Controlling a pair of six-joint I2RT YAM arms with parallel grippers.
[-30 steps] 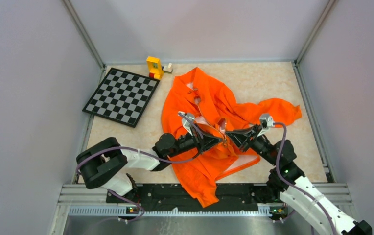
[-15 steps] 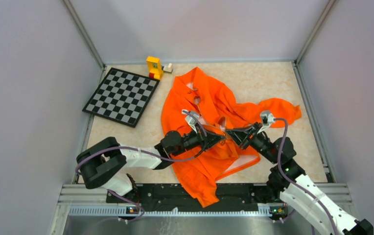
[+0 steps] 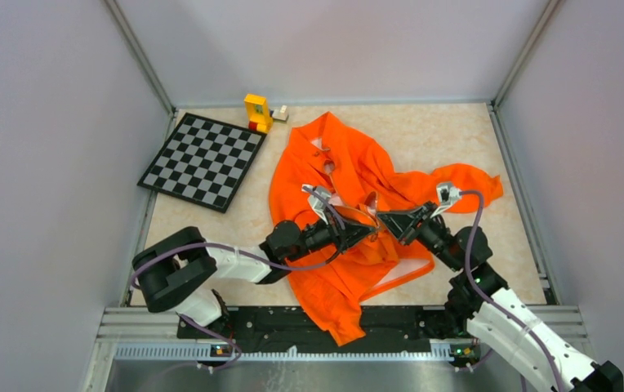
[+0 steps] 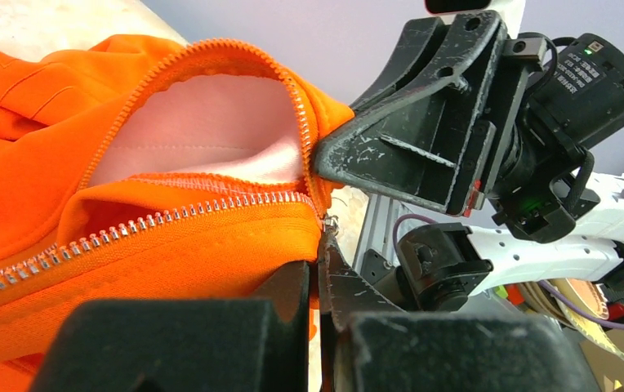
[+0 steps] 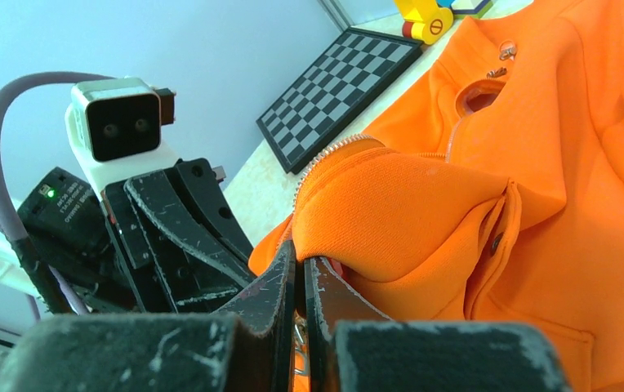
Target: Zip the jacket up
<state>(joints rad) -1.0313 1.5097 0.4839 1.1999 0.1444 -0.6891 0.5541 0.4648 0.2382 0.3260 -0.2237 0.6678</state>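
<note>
You see a chessboard (image 3: 202,161) lying flat and skewed near the far left corner of the beige worktop (image 3: 439,135). Just past its far corner, at the far edge, stands a yellow block (image 3: 256,112), with a small white block (image 3: 281,113) beside it.

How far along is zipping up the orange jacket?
Done: the left gripper and right gripper both pinch the jacket near its zipper end. In hand: seemingly aligning the two sides. Left: the zipper teeth gape over pale lining; nothing zipped yet.
</note>
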